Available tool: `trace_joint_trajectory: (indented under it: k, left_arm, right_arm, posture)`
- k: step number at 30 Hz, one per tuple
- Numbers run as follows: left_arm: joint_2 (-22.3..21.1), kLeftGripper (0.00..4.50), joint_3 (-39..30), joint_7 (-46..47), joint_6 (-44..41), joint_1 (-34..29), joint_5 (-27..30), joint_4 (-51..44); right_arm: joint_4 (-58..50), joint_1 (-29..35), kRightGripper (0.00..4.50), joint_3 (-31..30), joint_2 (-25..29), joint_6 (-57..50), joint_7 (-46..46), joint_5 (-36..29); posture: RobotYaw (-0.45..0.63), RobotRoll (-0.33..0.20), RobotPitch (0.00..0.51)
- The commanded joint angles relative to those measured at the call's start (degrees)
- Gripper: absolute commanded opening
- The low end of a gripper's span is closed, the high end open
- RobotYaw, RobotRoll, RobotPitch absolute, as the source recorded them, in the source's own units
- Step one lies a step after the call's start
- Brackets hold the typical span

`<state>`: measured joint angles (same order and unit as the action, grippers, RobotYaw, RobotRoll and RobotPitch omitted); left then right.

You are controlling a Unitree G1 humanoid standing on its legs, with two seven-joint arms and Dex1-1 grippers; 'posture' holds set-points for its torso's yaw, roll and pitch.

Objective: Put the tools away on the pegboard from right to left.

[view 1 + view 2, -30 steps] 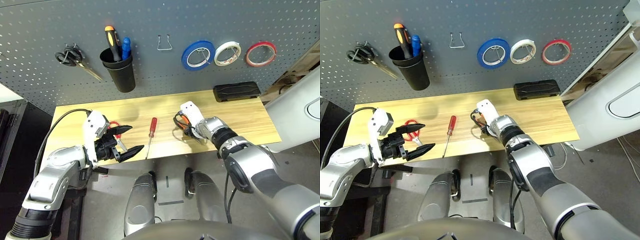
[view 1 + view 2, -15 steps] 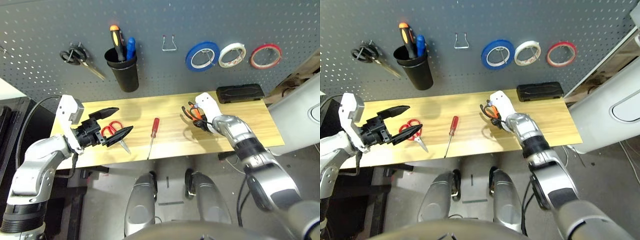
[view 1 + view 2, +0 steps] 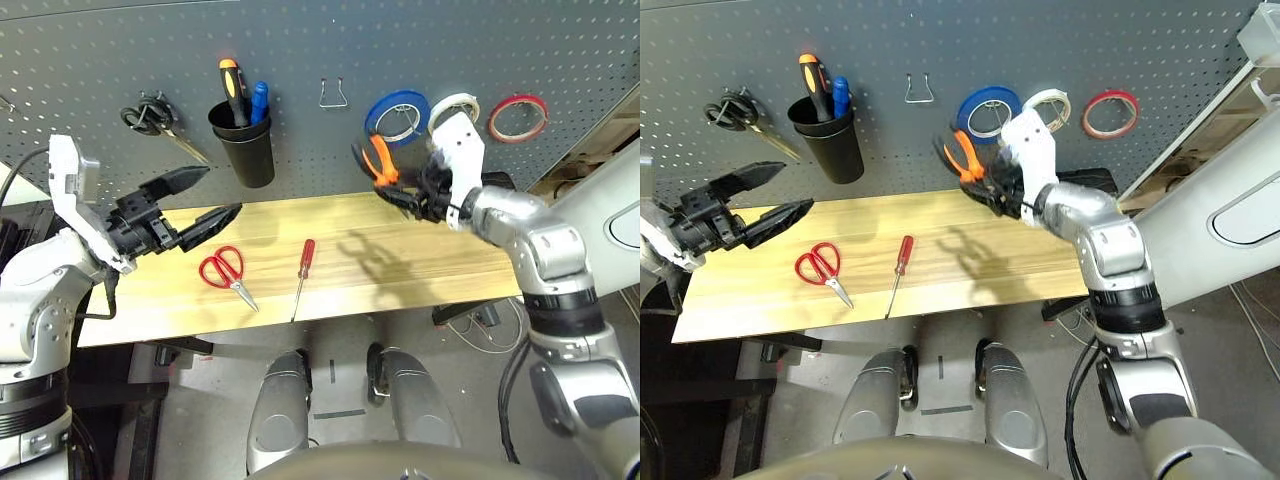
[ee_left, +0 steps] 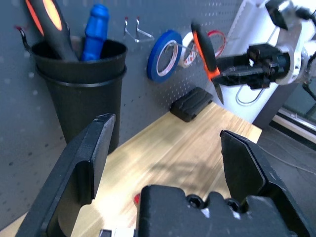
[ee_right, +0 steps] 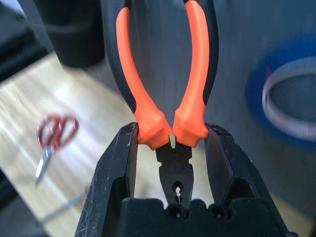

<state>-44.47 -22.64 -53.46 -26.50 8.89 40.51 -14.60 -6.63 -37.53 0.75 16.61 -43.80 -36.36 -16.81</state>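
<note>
On the desk (image 3: 440,270), nearest the robot, the red scissors (image 3: 226,272) lie at about 9 o'clock of the red screwdriver (image 3: 303,268), well apart from each other, both loose and waiting their turn. Left hand (image 3: 198,197) hangs spread wide and empty above the desk's left end, at 11 o'clock of the scissors, well off from everything. Right hand (image 5: 171,148) is pinching the pliers (image 3: 962,160) by the base of the orange handles, just above the dark nose, handles sticking up and out toward the pegboard (image 3: 500,40). Pliers are in the air over the back edge of the desk, just beside the blue tape roll (image 3: 396,114), with the bare wire hook (image 3: 332,92) at roughly 10 o'clock of them. Further right on the board sit the white tape roll (image 3: 1052,103) and the red tape ring (image 3: 518,116), already hung, so pliers look like the current tool. Judgement: the wire hook is the likely target; the open gap between the handles needs to be brought over it, so keep the handles apart and level with the hook, slide left clear of the blue roll, ease in slowly, release only once a handle seats. Grip sits low near the pivot, so the pliers could swing; avoid jerks. Black cup (image 3: 244,140) and black scissors (image 3: 150,116) sit further left on the board, out of the way.
</note>
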Motion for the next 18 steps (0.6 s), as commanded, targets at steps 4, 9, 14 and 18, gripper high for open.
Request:
trace_joint_trajectory:
  k: [4,9,14,18]
  left_arm:
    - [0.11,4.5,-1.7,0.82,-0.4,0.73,1.08,1.51]
    - [0.1,4.5,-0.76,0.5,0.09,0.92,0.27,2.3]
    - [-0.49,4.5,0.03,-0.4,-1.51,-0.8,0.81,0.98]
    - [-0.31,4.5,-0.41,0.18,-2.23,-2.25,1.05,-0.46]
  right_arm:
    - [2.03,-4.24,2.09,2.95,-4.77,9.4,4.09,-2.16]
    - [9.63,-9.44,2.09,3.01,-9.45,22.51,7.14,-0.25]
    - [21.46,-14.43,2.09,1.94,-12.59,35.9,11.86,4.47]
    - [29.8,-17.49,2.09,1.55,-15.16,43.67,14.69,6.89]
  posture:
    - [0.07,0.0,0.075]
    - [0.07,0.0,0.085]
    - [0.07,0.0,0.103]
    - [0.09,0.0,0.112]
